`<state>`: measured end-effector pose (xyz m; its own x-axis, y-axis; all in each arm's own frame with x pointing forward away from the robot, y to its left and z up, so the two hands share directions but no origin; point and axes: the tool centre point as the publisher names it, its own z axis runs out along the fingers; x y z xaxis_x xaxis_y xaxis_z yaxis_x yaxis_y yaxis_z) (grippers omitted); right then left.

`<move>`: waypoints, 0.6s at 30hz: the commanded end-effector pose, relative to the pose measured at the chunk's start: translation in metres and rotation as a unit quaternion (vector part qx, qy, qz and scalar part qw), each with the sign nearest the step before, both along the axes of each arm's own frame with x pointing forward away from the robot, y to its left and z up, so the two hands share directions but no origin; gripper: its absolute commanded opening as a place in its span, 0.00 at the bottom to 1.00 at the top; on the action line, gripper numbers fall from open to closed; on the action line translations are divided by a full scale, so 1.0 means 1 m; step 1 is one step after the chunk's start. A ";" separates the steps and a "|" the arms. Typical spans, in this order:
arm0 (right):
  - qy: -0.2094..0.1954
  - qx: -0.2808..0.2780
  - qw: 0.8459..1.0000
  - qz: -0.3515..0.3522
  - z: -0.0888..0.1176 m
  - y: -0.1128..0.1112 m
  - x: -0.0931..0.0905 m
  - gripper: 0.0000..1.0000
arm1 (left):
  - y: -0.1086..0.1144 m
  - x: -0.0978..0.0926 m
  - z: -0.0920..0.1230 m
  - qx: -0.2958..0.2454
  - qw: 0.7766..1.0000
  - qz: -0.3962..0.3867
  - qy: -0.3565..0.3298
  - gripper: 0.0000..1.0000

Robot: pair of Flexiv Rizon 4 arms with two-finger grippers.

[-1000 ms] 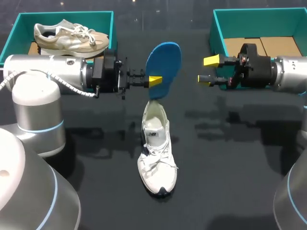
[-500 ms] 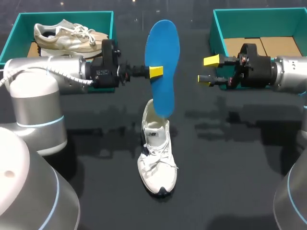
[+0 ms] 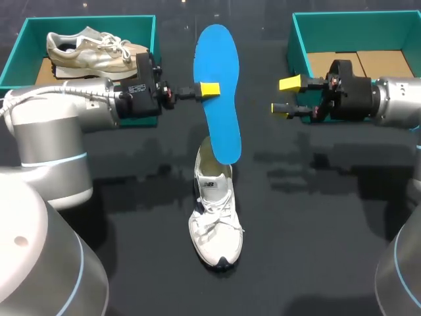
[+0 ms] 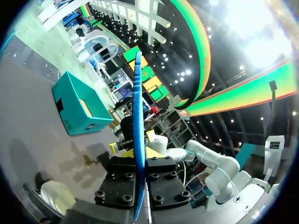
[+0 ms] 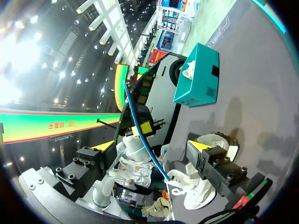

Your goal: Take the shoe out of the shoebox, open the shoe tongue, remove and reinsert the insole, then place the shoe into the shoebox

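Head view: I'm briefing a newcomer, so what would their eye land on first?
The blue insole, standing tall mid-table, pinched by the left gripper, its lower end over the heel of the white shoe. Next, the right gripper, fingers open, apart to the insole's right, and the beige shoe in the far-left teal shoebox.

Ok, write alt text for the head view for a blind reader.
The left gripper holds a blue insole on end, its lower end at the opening of a white shoe at centre. The right gripper hangs open and empty beside the right shoebox; the left shoebox holds a beige shoe.
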<state>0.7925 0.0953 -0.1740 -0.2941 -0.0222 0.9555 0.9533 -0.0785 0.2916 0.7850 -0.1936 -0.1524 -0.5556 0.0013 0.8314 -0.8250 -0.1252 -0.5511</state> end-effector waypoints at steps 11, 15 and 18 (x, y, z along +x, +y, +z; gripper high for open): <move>0.001 -0.001 1.000 0.000 0.000 0.000 -0.001 1.00 | -0.005 0.006 -0.006 -0.010 0.989 0.005 0.147 0.00; 0.000 -0.016 1.000 0.004 0.001 0.000 0.000 1.00 | -0.005 0.007 -0.009 -0.008 0.986 0.010 0.165 0.00; -0.002 -0.039 0.999 0.006 0.003 0.000 -0.001 1.00 | -0.005 0.008 -0.012 -0.007 0.985 0.013 0.174 0.00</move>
<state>0.7922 0.0957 -0.1785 -0.3063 0.0170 0.9518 0.9501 -0.0573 0.3067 0.7941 -0.1960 -0.1636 -0.2430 0.0063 0.9700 -0.9593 -0.1498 -0.2394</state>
